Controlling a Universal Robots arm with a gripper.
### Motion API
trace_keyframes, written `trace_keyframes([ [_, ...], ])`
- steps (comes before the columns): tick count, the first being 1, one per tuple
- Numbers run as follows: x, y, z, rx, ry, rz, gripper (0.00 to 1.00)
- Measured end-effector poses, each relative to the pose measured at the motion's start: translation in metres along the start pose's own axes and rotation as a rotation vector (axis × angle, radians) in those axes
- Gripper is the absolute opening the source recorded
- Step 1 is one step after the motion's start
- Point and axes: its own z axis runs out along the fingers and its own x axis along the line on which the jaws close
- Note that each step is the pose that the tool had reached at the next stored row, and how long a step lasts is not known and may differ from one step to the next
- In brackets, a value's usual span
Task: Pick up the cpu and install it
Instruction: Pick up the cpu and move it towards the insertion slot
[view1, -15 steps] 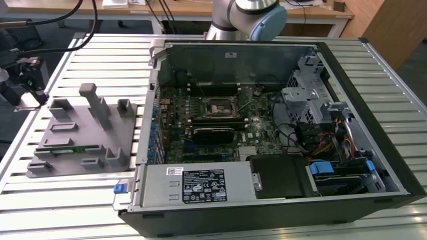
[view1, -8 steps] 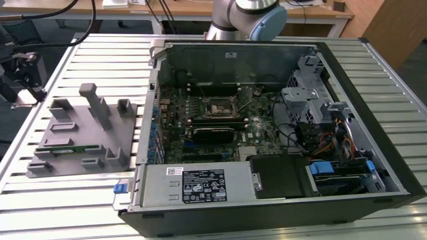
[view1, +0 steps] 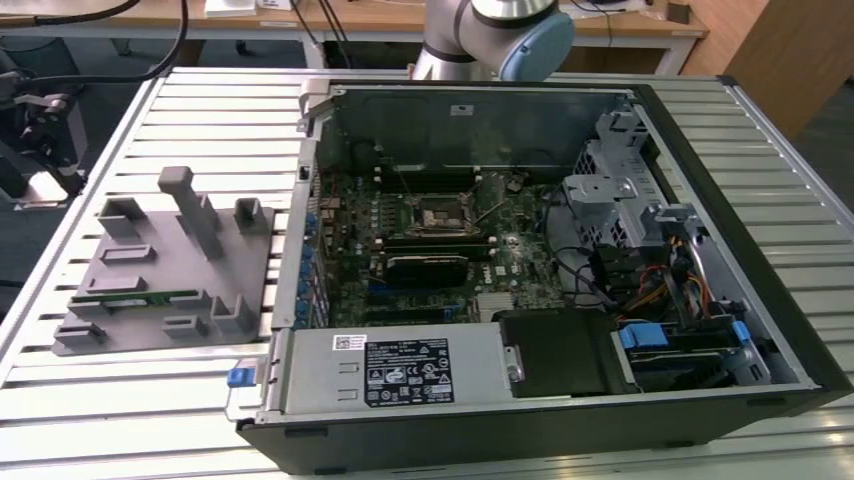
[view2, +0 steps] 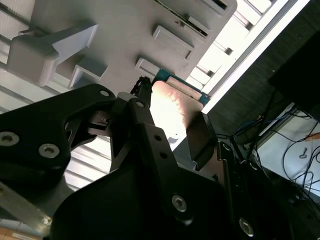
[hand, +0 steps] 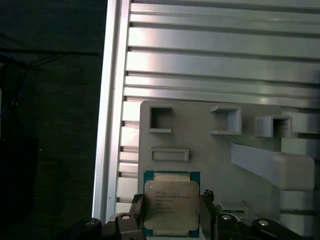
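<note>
While the slatted metal table (view1: 80, 420) is carrying everything, the open computer case (view1: 467, 125) is taking up most of it, lying on its side with the motherboard (view1: 521, 270) facing up. The arm (view1: 487, 35) is rising at twelve o'clock from the case. At nine o'clock from the case, toward the exterior view's left, the grey fixture tray (view1: 147, 280) is sitting on the slats just beside the case wall. The square socket (view1: 441, 215) is sitting near the middle of the motherboard. In both wrist views the black gripper (hand: 171, 212) (view2: 172, 125) is hanging over the tray, its fingers (hand: 208, 215) narrowed and pressing on two opposite edges of the cpu (hand: 171, 200) (view2: 170, 107). The cpu's silver top is facing the first wrist camera, with a thin green border showing around it; it is not touching the tray. A green memory stick (view1: 140, 297) is lying in a slot at about six o'clock on the tray.
</note>
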Motion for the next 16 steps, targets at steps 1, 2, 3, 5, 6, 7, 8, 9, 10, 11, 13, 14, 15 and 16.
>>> trace_keyframes([
  [1,0.0000,0.0001,-0.0013,0.0000,0.0000,0.000,0.53],
  [2,0.0001,0.0001,-0.0026,0.0000,0.0000,0.000,0.53],
  [3,0.0001,0.0002,-0.0039,0.0000,-0.0001,0.000,0.53],
  [5,0.0002,0.0004,-0.0064,0.0000,-0.0001,0.000,0.53],
  [6,0.0002,0.0004,-0.0077,-0.0001,-0.0001,0.000,0.53],
  [7,0.0002,0.0005,-0.0090,0.0000,0.0000,0.000,0.53],
  [8,0.0003,0.0006,-0.0104,0.0000,0.0000,0.000,0.53],
  [9,0.0003,0.0007,-0.0117,0.0000,-0.0001,0.000,0.53],
  [10,0.0003,0.0007,-0.0127,0.0000,-0.0001,0.000,0.53],
  [11,0.0003,0.0007,-0.0136,-0.0001,0.0000,0.000,0.53],
  [13,0.0004,0.0009,-0.0164,0.0000,-0.0001,0.000,0.53],
  [14,0.0005,0.0011,-0.0181,0.0000,-0.0001,0.000,0.53],
  [15,0.0005,0.0013,-0.0200,0.0000,0.0000,0.000,0.53],
  [16,0.0006,0.0014,-0.0221,0.0000,0.0000,0.000,0.53],
])
